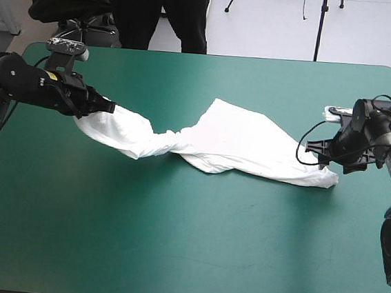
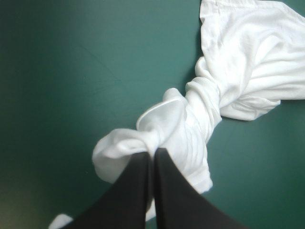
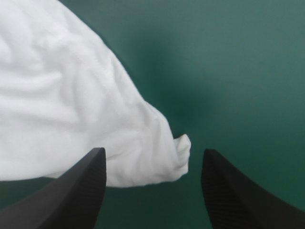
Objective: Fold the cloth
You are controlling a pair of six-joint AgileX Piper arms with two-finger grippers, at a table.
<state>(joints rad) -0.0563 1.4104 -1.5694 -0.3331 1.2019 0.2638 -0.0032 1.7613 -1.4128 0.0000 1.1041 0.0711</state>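
I see the T-shirt [image 1: 237,140] lying across the middle of the teal-green cover [image 1: 171,255], its wide body spread flat toward 3 o'clock and its other end twisted into a rope that runs out toward 9 o'clock. My left gripper [image 2: 153,151], out at 9 o'clock, has its black fingers [image 2: 136,191] pressed together on the bunched end of that rope. My right gripper [image 3: 152,151], at 3 o'clock, stands part open with nothing gripped, and the T-shirt's end corner lies on the cover between its two fingers.
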